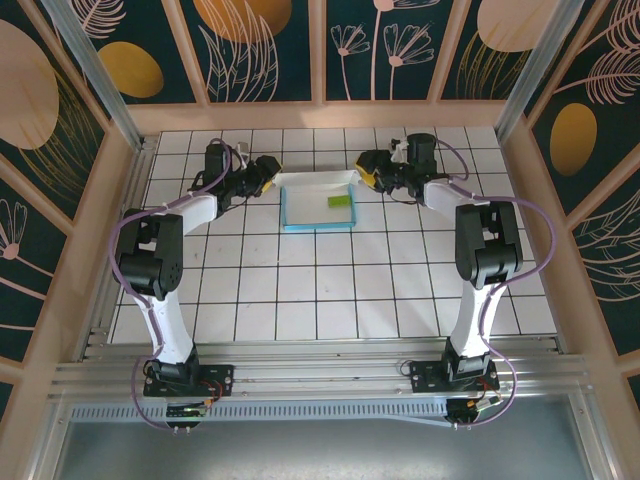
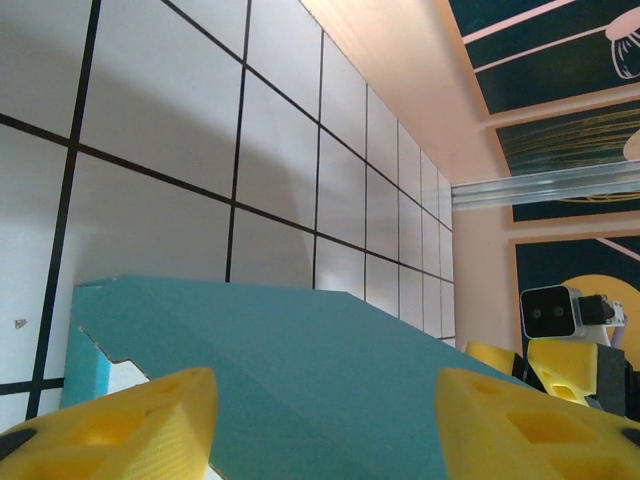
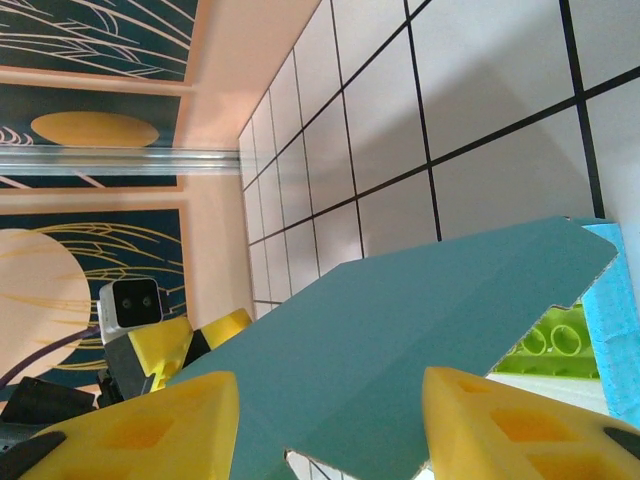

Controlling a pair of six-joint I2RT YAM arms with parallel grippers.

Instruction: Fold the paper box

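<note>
Teal paper box [image 3: 400,320] at end effector [image 3: 330,388]

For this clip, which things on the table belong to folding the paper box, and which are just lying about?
Belongs to the job:
- paper box, teal and white card, mid-table

Just lying about:
- lime-green studded block, sitting inside the box

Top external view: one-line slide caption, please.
Left gripper and right gripper, both open, flank the far flap of the teal paper box, a green piece inside.
</note>
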